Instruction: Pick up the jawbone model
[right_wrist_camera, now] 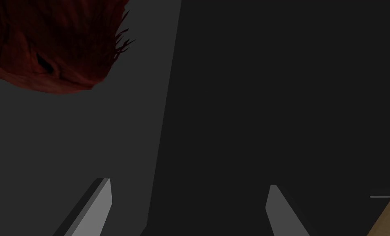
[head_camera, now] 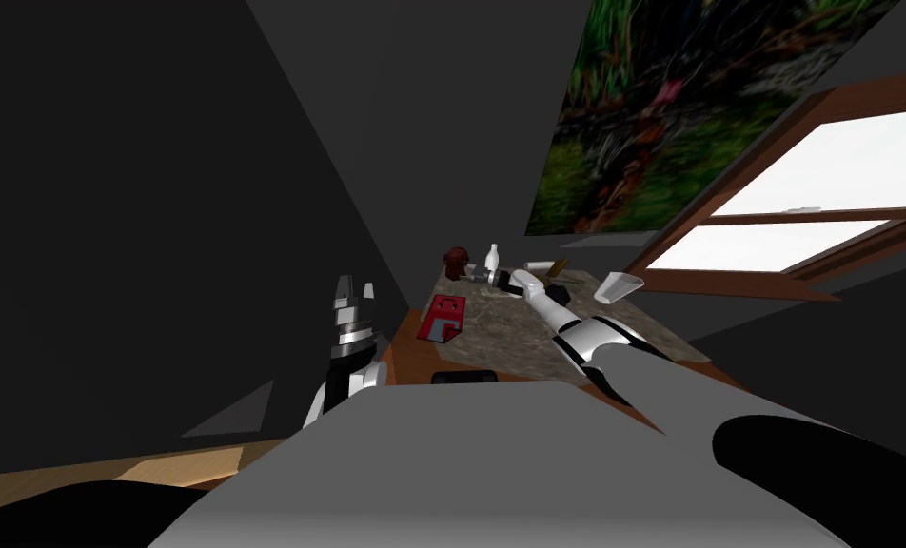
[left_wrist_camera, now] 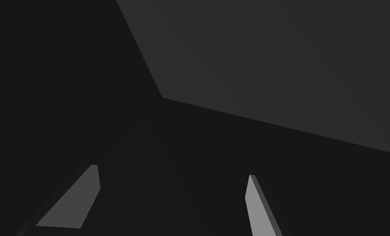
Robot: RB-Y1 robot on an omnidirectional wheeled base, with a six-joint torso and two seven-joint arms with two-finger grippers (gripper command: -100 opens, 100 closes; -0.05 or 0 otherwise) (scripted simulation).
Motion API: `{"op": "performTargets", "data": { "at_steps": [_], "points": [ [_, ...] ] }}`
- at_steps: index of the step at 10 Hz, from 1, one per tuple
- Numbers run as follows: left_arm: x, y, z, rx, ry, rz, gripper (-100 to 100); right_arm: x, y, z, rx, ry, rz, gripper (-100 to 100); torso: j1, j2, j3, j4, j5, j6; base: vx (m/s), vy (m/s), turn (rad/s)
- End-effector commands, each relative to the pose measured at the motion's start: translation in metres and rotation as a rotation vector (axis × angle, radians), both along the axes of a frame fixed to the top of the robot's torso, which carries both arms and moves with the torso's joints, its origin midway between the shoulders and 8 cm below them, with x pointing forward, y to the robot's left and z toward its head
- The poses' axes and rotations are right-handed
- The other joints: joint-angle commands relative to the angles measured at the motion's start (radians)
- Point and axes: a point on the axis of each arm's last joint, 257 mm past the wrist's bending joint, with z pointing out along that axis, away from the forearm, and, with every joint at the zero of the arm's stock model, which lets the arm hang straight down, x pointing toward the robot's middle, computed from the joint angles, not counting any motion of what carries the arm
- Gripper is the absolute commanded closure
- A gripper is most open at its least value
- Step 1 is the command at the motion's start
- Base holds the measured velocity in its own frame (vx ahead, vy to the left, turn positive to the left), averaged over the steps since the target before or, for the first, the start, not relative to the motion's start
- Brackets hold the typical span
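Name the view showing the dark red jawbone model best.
Right wrist view: the jawbone model looms large, though cropped, beyond the right gripper. Head view has it small at the table's far end; the left gripper aims away from it.

The jawbone model (head_camera: 456, 261) is dark red, the tabletop (head_camera: 518, 335) speckled grey-brown, the box (head_camera: 443, 318) red.
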Motion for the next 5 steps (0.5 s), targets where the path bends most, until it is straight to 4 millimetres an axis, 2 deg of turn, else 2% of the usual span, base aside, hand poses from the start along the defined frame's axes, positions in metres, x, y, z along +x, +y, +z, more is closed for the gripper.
{"op": "performTargets", "data": {
  "at_steps": [1,2,3,5],
  "points": [
    [0.0,0.0,0.0,0.0,0.0,0.0,0,0.006,-0.011,-0.017,-0.106,0.003,0.007,-100,0.0,0.0,0.0,0.0,0.0,0.0,0.001,0.034,0.062],
    [0.0,0.0,0.0,0.0,0.0,0.0,0,0.007,-0.014,-0.022,-0.113,0.011,0.0,-100,0.0,0.0,0.0,0.0,0.0,0.0,0.001,0.032,0.044],
    [0.0,0.0,0.0,0.0,0.0,0.0,0,0.009,-0.022,-0.029,-0.203,-0.003,0.018,-100,0.0,0.0,0.0,0.0,0.0,0.0,0.001,0.044,0.068],
    [0.0,0.0,0.0,0.0,0.0,0.0,0,0.012,-0.031,-0.039,-0.208,0.021,-0.001,-100,0.001,0.0,0.0,0.0,0.0,0.0,0.005,0.027,0.019]
  ]
}}
